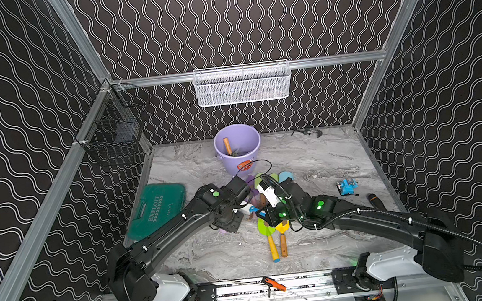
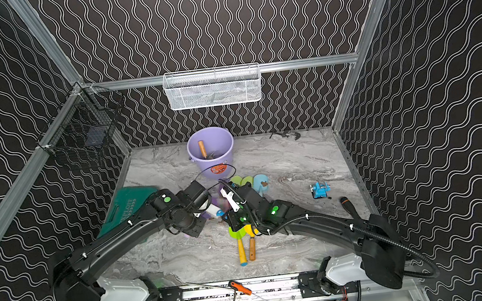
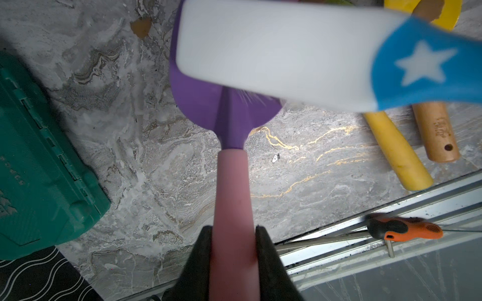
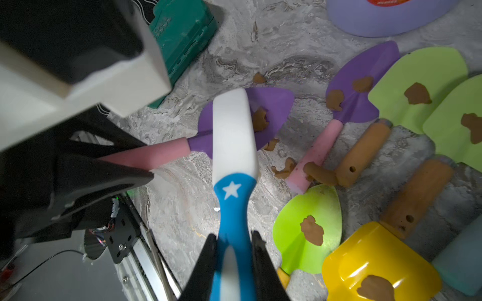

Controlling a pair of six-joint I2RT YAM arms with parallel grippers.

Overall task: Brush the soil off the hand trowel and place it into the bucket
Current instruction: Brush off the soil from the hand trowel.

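Top views, bucket: The lavender bucket stood upright at the back of the surface, with 1 wooden-handled tool already inside.
Top views, arms: The left arm and right arm met mid-surface in front of the bucket. Their wrists hid what each held.
Left wrist, left gripper: The left gripper was clamped on the pink handle of the hand trowel, well back from the blade.
Left wrist, brush: The brush lay blurred across the purple blade, with bristles showing at the neck.
Right wrist, right gripper: The right gripper was clamped on the brush's blue, star-marked handle.
Right wrist, soil: 1 clump of soil sat on the held blade at the edge of the brush head. Crumbs lay on the surface just beside the blade.
Right wrist, other trowels: 6 other trowels, all soiled, lay near the bucket.
Handling: The trowel looked light and stiff, a smooth plastic blade on a matte, probably grippy handle. The clay-like soil seemed likely to cling and need firm strokes.
Hold: The handle seemed the right place, since it left the blade free for brushing and for going into the bucket blade first.
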